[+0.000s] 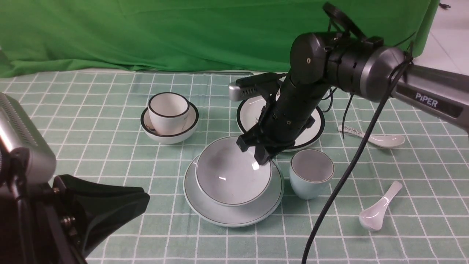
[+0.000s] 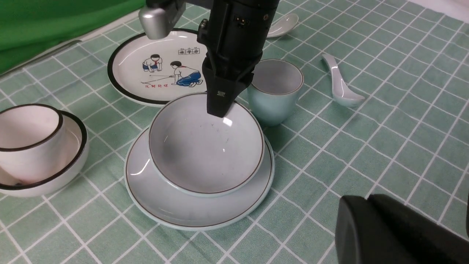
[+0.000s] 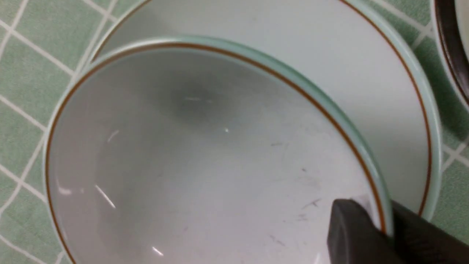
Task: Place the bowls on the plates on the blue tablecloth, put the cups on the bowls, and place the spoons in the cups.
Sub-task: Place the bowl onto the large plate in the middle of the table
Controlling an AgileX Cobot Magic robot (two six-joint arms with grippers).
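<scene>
The pale blue bowl rests, slightly tilted, on the pale blue plate. My right gripper is shut on the bowl's far rim, one finger inside and one outside. The cream cup stands in the black-rimmed bowl at the left. The cartoon plate lies bare behind the right arm. The pale blue cup stands beside the blue plate. The printed spoon and the plain spoon lie on the blue tablecloth. My left gripper hovers shut and empty at the near left.
The green backdrop cloth hangs along the far edge of the table. The right arm's black cable hangs down over the cloth between the pale blue cup and the spoons.
</scene>
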